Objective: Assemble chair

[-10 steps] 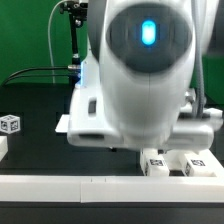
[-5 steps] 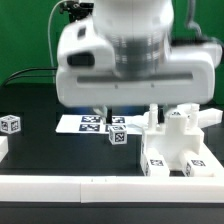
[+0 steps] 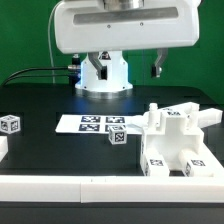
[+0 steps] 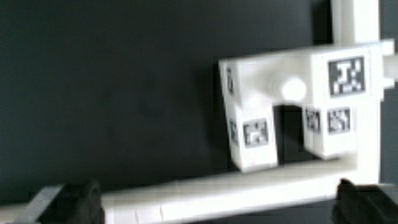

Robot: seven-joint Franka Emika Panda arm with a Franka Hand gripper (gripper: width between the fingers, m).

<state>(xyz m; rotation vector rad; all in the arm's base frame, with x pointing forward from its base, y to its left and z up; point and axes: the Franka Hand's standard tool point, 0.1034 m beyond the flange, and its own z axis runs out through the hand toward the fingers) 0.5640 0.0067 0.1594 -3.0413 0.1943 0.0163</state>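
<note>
The partly built chair (image 3: 176, 140), chunky white blocks with square tags, stands on the black table at the exterior view's right. It also shows in the wrist view (image 4: 299, 100), far below the camera. A loose tagged cube (image 3: 118, 135) lies just beside it toward the exterior view's left. Another small tagged cube (image 3: 10, 124) sits at the far left. My gripper (image 4: 217, 200) is open and empty, high above the table. Two dark fingers hang under the wide white hand at the top of the exterior view.
The marker board (image 3: 84, 122) lies flat behind the loose cube. The white robot base (image 3: 103, 72) stands at the back. A long white rail (image 3: 70, 186) runs along the table's front edge and shows in the wrist view (image 4: 231, 185). A green wall stands behind.
The arm has risen out of the foreground to the top of the exterior view. The chair, the loose cube and the marker board have come into sight.
</note>
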